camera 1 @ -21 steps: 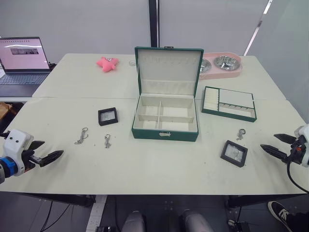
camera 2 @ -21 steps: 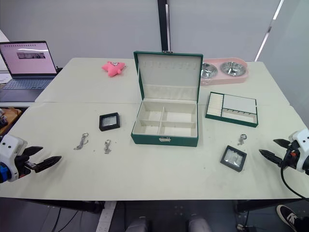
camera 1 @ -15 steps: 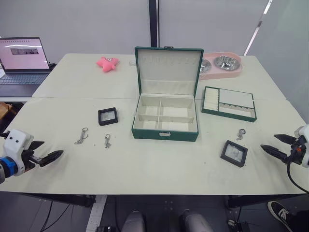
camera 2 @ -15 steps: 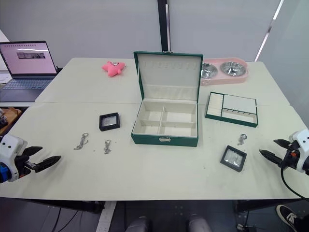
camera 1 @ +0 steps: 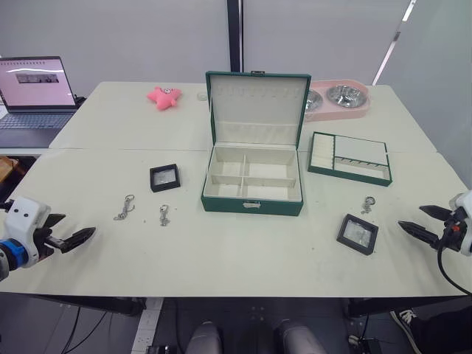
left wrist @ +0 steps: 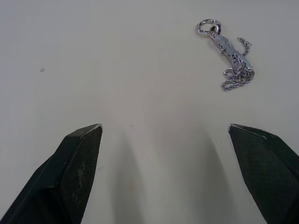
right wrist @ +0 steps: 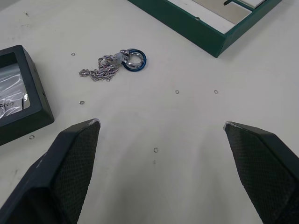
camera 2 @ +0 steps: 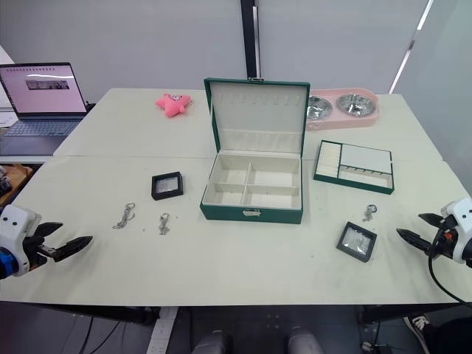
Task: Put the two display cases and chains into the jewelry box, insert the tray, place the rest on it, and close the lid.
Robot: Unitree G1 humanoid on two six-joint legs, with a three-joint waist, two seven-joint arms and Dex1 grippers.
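The dark green jewelry box (camera 1: 252, 188) stands mid-table with its lid (camera 1: 257, 107) upright and its cream compartments bare. The tray (camera 1: 349, 157) lies to its right. One display case (camera 1: 164, 178) sits left of the box, the other (camera 1: 358, 234) at the front right. Two chains (camera 1: 125, 207) (camera 1: 164, 214) lie at the front left, and a third chain (camera 1: 368, 204) lies near the right case. My left gripper (camera 1: 80, 223) hovers open at the near left edge, short of the leftmost chain (left wrist: 229, 63). My right gripper (camera 1: 410, 215) is open at the right edge, facing the right case (right wrist: 14, 88) and chain (right wrist: 114, 63).
A laptop (camera 1: 33, 92) sits at the far left. A pink star toy (camera 1: 164, 96) and a pink double bowl stand (camera 1: 338, 99) lie behind the box. Bare tabletop stretches along the front between my grippers.
My left gripper has eased slightly back toward the table's near left edge. Nothing on the table has moved.
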